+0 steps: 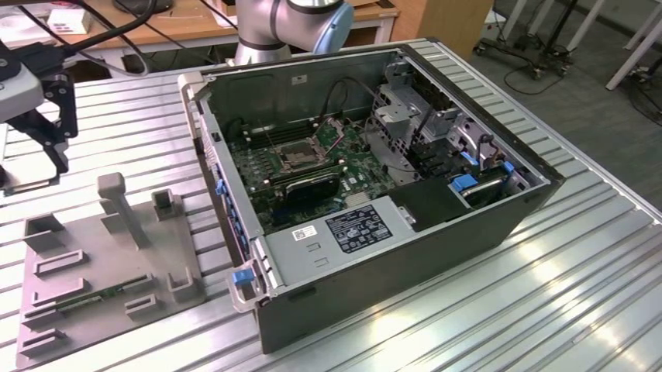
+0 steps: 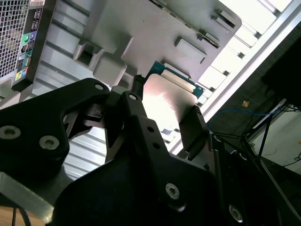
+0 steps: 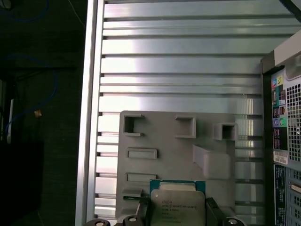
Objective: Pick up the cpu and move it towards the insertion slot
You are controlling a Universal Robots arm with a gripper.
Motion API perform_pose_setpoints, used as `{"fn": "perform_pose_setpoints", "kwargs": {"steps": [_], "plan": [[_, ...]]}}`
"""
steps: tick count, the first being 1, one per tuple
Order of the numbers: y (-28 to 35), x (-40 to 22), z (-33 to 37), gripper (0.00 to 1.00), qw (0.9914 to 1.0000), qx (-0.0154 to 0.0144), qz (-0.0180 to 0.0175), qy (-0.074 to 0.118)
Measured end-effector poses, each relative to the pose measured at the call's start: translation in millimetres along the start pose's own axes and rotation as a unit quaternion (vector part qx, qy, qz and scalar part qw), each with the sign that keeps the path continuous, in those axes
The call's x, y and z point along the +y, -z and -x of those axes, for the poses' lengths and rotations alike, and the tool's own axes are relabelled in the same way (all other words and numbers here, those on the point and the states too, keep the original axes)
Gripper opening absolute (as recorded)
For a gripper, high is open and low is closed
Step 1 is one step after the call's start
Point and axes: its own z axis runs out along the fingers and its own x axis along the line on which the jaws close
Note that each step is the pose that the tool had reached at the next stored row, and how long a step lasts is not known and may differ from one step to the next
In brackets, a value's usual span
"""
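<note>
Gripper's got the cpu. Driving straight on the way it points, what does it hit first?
Probably the grey fixture plate on the slatted table, directly beyond the cpu held in the gripper; depth is unclear.

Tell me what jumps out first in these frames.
The open computer case takes up the middle of the exterior view, lying on the slatted metal table, with the insertion slot on the green board inside. In the second wrist view the gripper is clamped on the cpu by two opposite edges, with the gray fixture tray behind it.
</note>
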Motion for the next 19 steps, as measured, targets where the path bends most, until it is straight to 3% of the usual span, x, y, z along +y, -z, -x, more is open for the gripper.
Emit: {"fn": "perform_pose_setpoints", "kwargs": {"steps": [12,19], "plan": [[0.0,-0.2,9.5,0.55,1.00000,0.0000,0.0000,0.000],[0.0,-0.3,11.7,0.55,1.00000,0.0000,0.0000,0.000]]}}
